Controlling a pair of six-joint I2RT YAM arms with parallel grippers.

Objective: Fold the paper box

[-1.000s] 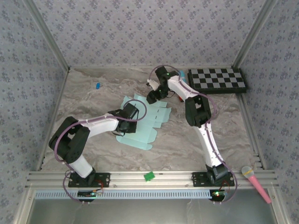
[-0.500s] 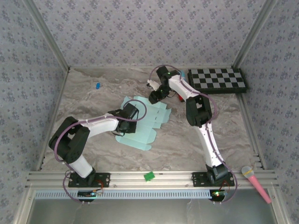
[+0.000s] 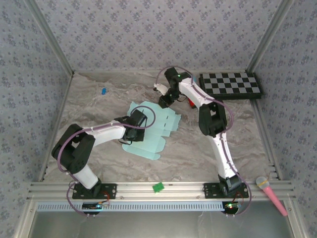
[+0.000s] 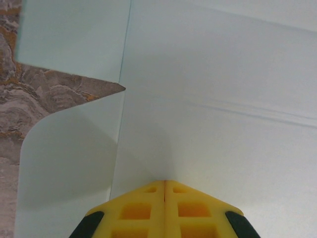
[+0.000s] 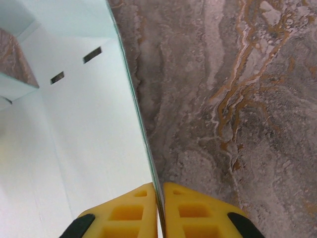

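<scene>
Paper box (image 3: 148, 143) flat, mid worktop (image 3: 198, 148). Left tool (image 4: 164, 184) together, pinning sheet. Right tool (image 5: 158, 191) clamped on far flap edge. First fold in hand; next needs lifting edge about crease

Change at the right gripper (image 3: 163, 102): its jaws have closed

The right gripper, black with yellow pads, has crept a little up and to the right just above the centre of the top view. Its jaws, apart a second ago, have come together on the upper edge of the flat pale aqua-blue card paper box (image 3: 148, 138) (in the right wrist view that thin edge runs straight into the seam between the pads). The white arm's upper bend has shifted slightly rightward too.
</scene>
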